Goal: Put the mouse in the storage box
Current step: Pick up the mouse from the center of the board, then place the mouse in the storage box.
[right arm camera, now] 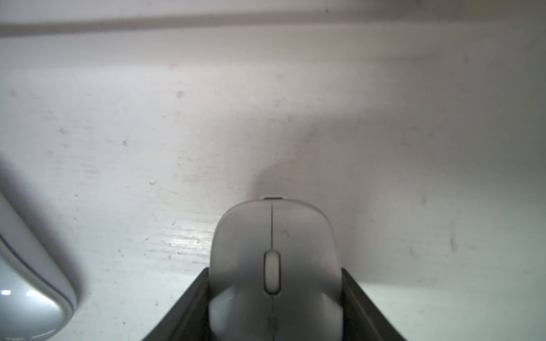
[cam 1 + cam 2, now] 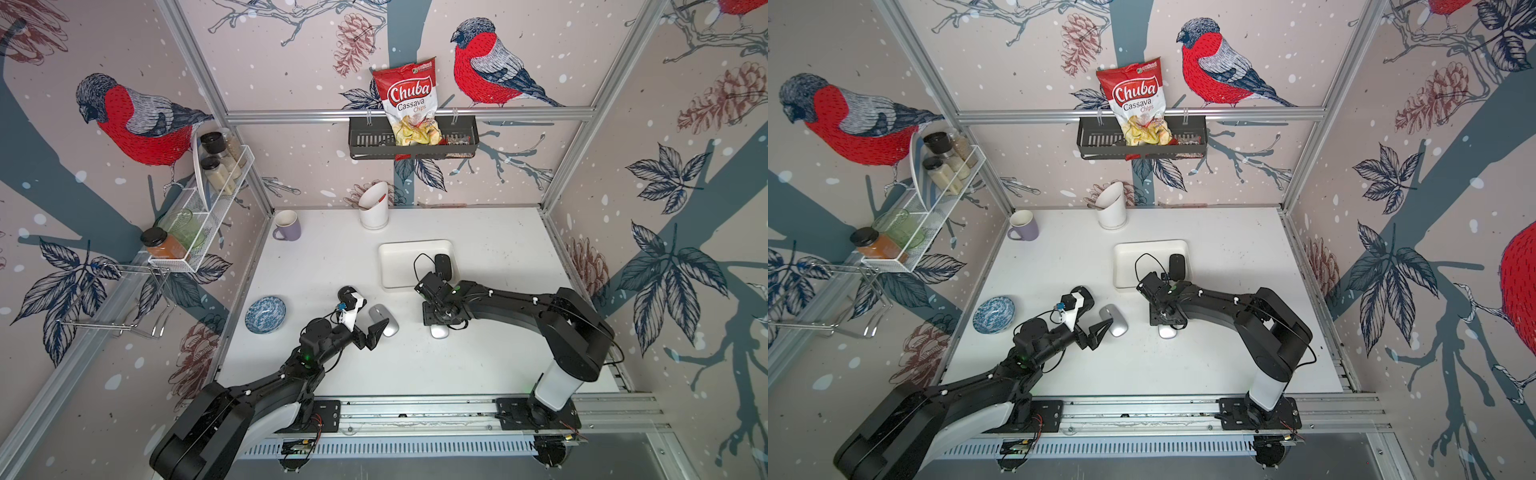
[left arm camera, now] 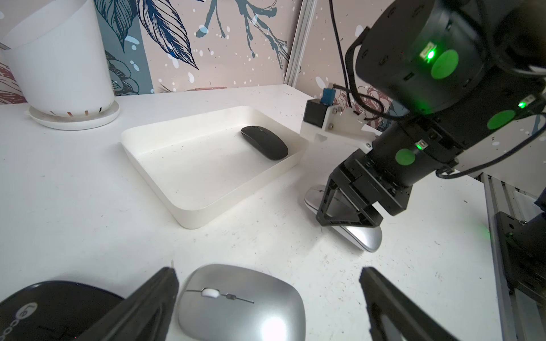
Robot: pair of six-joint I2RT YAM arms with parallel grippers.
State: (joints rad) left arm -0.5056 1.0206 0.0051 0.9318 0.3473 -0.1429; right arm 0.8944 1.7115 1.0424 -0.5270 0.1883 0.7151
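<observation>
Silver mouse (image 2: pixel 383 320) is found below and beyond the wide-apart fingers of the left hand (image 3: pixel 267 270). Beside it, the white mouse (image 1: pixel 274 236), long axis running near to far, is clamped at its sides by the right hand (image 1: pixel 274 270), on the surface. Just beyond, the storage box (image 2: pixel 399 266) is seen, holding one black mouse (image 2: pixel 444 266).

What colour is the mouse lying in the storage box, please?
Black; the mouse shows best in the left wrist view.
</observation>
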